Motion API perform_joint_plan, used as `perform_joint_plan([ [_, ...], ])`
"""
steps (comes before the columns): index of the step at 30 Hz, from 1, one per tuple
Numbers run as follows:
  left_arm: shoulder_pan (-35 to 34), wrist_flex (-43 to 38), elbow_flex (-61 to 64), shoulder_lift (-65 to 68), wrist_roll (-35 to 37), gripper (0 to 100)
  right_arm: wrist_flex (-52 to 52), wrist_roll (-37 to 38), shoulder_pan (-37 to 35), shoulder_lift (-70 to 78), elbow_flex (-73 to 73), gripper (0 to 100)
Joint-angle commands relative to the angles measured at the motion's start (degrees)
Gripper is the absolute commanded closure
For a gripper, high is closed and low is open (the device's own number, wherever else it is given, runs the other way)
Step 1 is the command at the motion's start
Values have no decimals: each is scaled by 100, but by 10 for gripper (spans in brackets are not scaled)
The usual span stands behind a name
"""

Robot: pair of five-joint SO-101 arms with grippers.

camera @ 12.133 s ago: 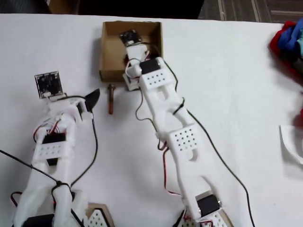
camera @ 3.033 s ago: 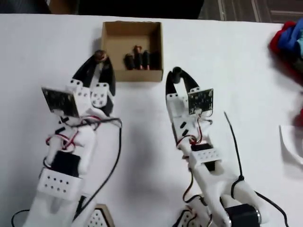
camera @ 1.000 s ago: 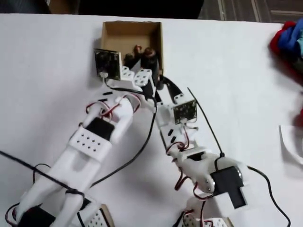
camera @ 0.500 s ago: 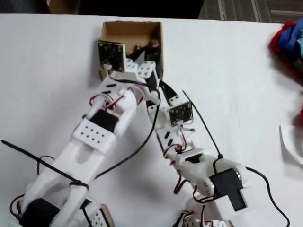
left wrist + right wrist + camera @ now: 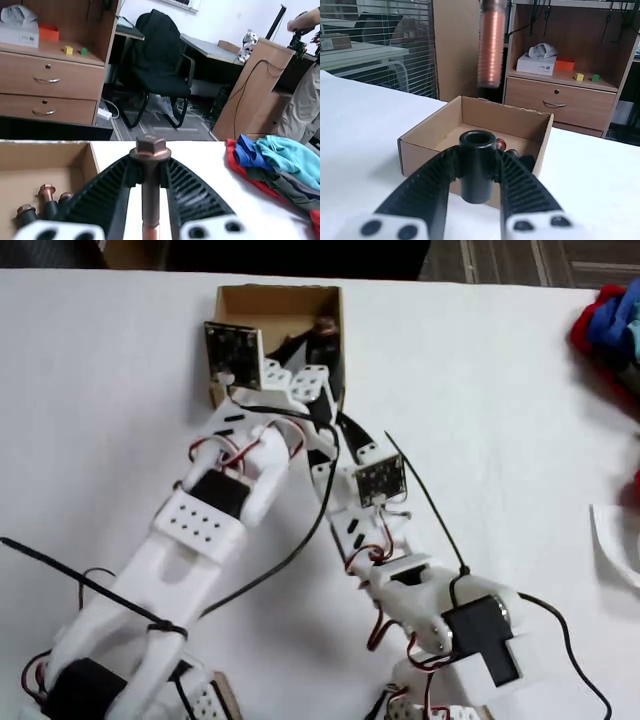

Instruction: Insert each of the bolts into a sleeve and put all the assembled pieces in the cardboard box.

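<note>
The step in hand is insertion of a bolt into a sleeve, carried out in the air just in front of the cardboard box (image 5: 426, 144). The left gripper (image 5: 150, 162) is closed on the bolt (image 5: 150, 197), clamping the shank directly under the hexagonal head and holding it upright with the threaded end downward. The right gripper (image 5: 477, 161) is closed on the black sleeve (image 5: 477, 172), held upright with its open bore facing up. In the right wrist view the bolt (image 5: 491, 45) hangs above the sleeve with a clear gap between them and appears slightly out of line with the bore. In the high view both arms converge at the near wall of the cardboard box (image 5: 280, 302) on the white worktop (image 5: 500, 390). Several assembled pieces (image 5: 46, 192) lie inside the box toward its right side, so the task appears well advanced. The next move calls for bringing the threaded tip directly over the bore, then lowering the bolt straight down while the sleeve is kept steady. Any tilt or sideways offset is likely to make the tip catch on the sleeve rim. After seating, the assembled piece goes into the box.
</note>
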Motion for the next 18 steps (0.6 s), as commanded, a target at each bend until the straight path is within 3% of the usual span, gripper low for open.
perform_joint_plan([
  [1,-70,-158,-22,-18,44,974,4,-44,-40,-303,-44,979],
  [15,-246,-176,-84,738,35,974,13,-44,-4,-312,-44,979],
  [18,-220,-176,-84,774,-290,974,13,-44,-4,-312,-44,979],
])
